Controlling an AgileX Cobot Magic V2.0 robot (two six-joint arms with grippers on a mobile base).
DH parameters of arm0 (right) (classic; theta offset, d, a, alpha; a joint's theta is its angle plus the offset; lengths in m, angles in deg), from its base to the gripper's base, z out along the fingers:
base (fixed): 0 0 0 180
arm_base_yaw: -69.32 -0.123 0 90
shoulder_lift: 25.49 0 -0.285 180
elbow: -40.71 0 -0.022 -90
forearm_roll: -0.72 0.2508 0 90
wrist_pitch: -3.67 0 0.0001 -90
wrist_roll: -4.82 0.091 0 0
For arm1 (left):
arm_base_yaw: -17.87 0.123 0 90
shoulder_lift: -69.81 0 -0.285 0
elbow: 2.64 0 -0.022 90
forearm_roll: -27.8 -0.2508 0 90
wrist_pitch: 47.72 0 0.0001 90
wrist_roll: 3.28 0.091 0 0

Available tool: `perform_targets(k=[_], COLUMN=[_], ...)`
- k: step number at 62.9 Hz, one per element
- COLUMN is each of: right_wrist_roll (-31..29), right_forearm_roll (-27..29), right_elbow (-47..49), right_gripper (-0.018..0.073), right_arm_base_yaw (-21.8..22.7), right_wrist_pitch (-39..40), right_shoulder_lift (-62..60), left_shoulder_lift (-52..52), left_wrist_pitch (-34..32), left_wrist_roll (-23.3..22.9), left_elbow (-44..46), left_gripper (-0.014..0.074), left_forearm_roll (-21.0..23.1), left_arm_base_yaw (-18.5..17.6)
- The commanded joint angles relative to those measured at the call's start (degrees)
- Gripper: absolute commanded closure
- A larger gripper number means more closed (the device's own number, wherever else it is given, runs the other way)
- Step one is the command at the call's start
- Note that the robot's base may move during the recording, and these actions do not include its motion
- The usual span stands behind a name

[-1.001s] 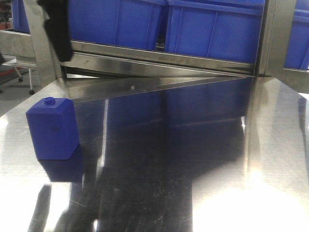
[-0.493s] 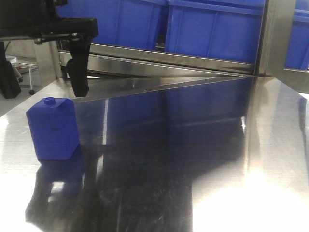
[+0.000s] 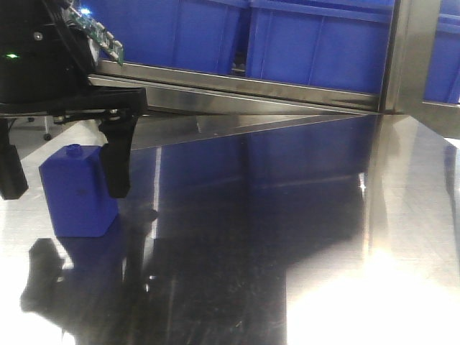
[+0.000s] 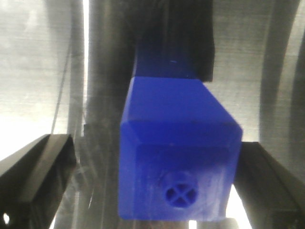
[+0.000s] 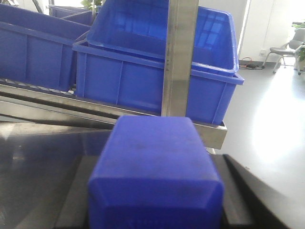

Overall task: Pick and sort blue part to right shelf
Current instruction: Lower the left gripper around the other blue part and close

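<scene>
Two blue blocks show across the views. The blue part (image 5: 155, 171), with sloped shoulders, fills the lower middle of the right wrist view. It sits between the two dark fingers (image 5: 240, 191) of the right gripper (image 5: 157, 160), which are clenched against its sides, just in front of the right shelf (image 5: 57, 102). Whether the part rests on anything cannot be told. The second block is a squat blue block (image 3: 77, 194) with one small round knob on top. It stands upright near the left edge of the steel counter (image 3: 302, 237), and the left wrist view shows a moulded cross in the knob. The left gripper (image 3: 63, 188) straddles this block with its two black fingers (image 3: 115, 165) spread, one on each side. One finger stands clear of the block, and contact by the other cannot be made out. One green light (image 3: 11, 55) glows on the left arm. On the shelf, parts of three blue bins (image 3: 316, 50) show in the front view. In the right wrist view, one bin is nested inside another behind a steel upright (image 5: 180, 57).
</scene>
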Motion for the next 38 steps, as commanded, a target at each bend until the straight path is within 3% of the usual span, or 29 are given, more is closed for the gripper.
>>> perform_targets(k=[1, 38], right_wrist_roll=[-0.46, -0.46], right_forearm_roll=[-0.47, -0.47], right_elbow=[1.68, 1.68], right_gripper=[0.0145, 0.0145], right_arm_base_yaw=[0.38, 0.38], right_wrist_pitch=[5.21, 5.21], right_shoulder_lift=[0.46, 0.46], left_shoulder_lift=[2.35, 2.35], left_wrist_pitch=[-1.0, -1.03], left_wrist_roll=[-0.32, -0.32], left_elbow=[1.14, 1.14], left_gripper=[-0.0082, -0.0078], left_forearm_roll=[0.53, -0.64], left_arm_base_yaw=[-0.3, -0.3])
